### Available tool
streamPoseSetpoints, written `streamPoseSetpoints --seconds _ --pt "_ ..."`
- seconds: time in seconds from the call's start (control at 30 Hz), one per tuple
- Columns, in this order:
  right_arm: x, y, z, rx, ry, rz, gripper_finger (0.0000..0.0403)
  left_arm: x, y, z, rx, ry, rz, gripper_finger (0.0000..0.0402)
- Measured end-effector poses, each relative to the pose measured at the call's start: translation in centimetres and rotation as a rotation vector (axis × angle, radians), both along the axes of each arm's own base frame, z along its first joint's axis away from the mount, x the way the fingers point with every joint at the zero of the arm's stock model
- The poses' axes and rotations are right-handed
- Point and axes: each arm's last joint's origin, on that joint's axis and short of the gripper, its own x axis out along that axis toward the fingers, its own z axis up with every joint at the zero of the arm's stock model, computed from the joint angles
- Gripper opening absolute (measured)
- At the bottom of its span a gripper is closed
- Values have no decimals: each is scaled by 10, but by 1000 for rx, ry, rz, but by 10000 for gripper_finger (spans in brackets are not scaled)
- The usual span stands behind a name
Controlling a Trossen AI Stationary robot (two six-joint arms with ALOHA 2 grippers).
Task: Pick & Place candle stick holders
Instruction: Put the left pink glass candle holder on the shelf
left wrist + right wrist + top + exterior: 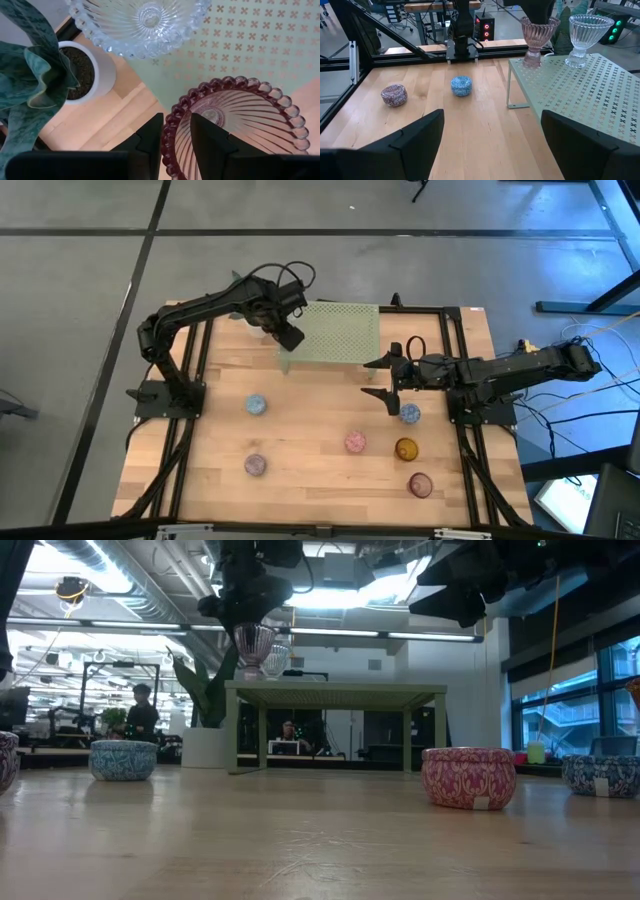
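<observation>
**Pink goblet gripped by its rim on the stand**

The left claw (176,145) pinches the beaded rim of the pink goblet (240,125), upright with its axis vertical, at the stand's (345,335) corner beside the clear goblet (140,20); probably light, slick, brittle glass, so grip gently; the right claw (385,385) hangs open over the tabletop (310,440).
</observation>
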Motion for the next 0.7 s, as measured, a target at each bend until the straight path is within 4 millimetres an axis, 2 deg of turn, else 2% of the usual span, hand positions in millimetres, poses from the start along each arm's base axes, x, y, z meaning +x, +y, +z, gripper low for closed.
streamPoseSetpoints --seconds 0.7 --pt "0 0 0 0 0 0 337 2 1 1 28 -18 31 93"
